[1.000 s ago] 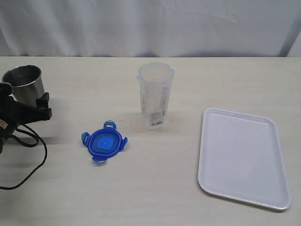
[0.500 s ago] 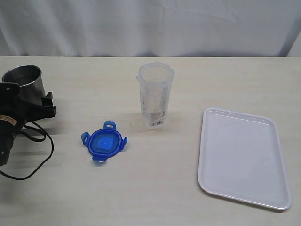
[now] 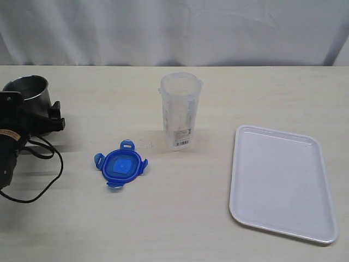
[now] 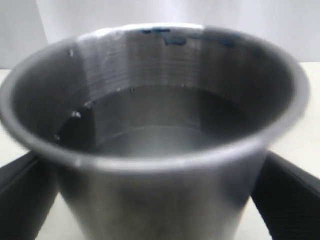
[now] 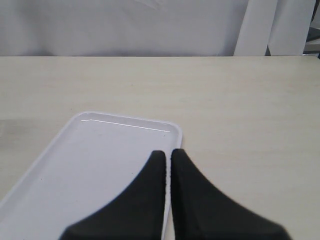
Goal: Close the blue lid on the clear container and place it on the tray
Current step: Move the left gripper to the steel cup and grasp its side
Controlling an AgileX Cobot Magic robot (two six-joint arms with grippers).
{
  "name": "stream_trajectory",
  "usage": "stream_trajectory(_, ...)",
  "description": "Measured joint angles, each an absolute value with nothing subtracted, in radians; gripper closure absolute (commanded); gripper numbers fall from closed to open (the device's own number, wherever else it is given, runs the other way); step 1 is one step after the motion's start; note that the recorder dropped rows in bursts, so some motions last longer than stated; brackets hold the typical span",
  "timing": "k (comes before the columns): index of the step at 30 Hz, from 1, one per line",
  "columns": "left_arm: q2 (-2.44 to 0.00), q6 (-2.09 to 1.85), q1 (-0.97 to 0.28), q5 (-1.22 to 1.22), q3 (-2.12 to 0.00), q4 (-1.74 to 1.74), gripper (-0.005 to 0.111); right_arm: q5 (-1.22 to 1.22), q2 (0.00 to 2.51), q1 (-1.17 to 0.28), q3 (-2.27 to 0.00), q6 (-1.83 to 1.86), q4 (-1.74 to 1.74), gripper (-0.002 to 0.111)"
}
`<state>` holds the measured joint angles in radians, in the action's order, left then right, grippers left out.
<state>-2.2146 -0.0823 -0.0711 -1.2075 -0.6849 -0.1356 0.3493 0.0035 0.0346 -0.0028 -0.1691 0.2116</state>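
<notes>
At the far left, your left end effector (image 3: 41, 113) has its fingers spread wide, one on each side of the steel cup (image 3: 26, 90). The blue lid (image 3: 121, 165) lies flat on the worktop (image 3: 180, 218), near the clear container (image 3: 180, 112), which stands upright and uncovered. To the right lies the tray (image 3: 283, 183). Your right end effector (image 5: 167, 165), fingers pressed together, is held up short of the tray.

Left arm's fingers (image 4: 22, 200) stand spread wide; right arm's fingers (image 5: 190, 200) are pressed together.
</notes>
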Motion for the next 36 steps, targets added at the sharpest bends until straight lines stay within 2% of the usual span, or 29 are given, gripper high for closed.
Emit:
stream_trajectory(29,-2.215,-0.08,-0.071,-1.21,-0.709,-0.132,0.002,0.349,0.003,0.035,-0.003,-0.169,0.212,0.104)
stream_trajectory(32,-2.215,-0.08,-0.071,-1.21,-0.709,-0.135,0.011,0.349,0.003,0.035,-0.003,-0.169,0.212,0.104)
stream_trajectory(36,-2.215,-0.08,-0.071,-1.21,-0.709,-0.135,0.039,0.349,0.003,0.035,-0.003,-0.169,0.212,0.104)
